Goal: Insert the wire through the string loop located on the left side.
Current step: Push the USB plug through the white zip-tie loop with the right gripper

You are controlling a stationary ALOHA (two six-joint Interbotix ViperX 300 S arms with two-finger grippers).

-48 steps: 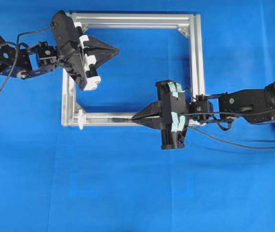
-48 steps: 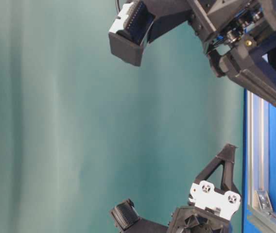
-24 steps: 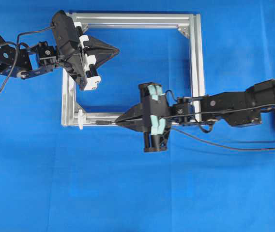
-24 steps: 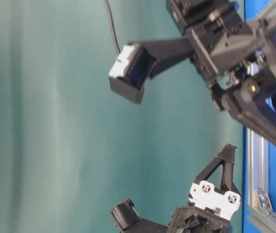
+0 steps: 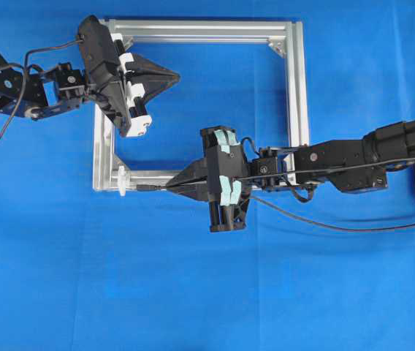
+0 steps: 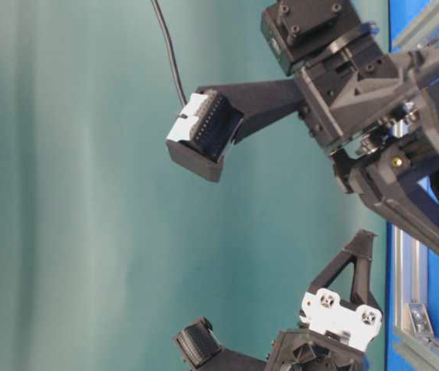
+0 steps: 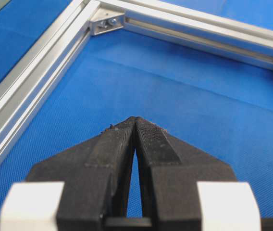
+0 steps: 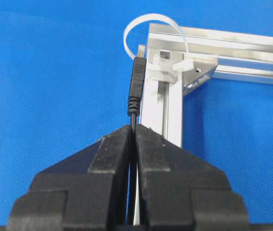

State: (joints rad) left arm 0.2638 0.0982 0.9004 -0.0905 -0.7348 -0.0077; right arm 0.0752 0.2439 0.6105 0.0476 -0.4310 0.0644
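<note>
Frame (image 5: 296, 95): silver aluminium square, flat on blue cloth.
Left gripper (image 7: 135, 119): jaws together, empty, above frame's top-left part.
Right gripper (image 8: 133, 127): clamped on wire.
Wire (image 8: 137, 86): plug tip just short of string loop.
String loop (image 8: 148, 22): white, at frame's lower-left corner.

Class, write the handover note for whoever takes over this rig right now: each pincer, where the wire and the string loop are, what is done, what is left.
Left pincer: shut, empty, hanging inside the aluminium frame near its upper left corner.
Right pincer: shut on the wire, plug tip sticking out ahead.
String loop: white, at the frame's lower left corner.
Done: wire gripped and brought close along the frame's bottom rail; tip sits just short of the loop.
Left: line the tip up with the loop's opening and push it through.
</note>
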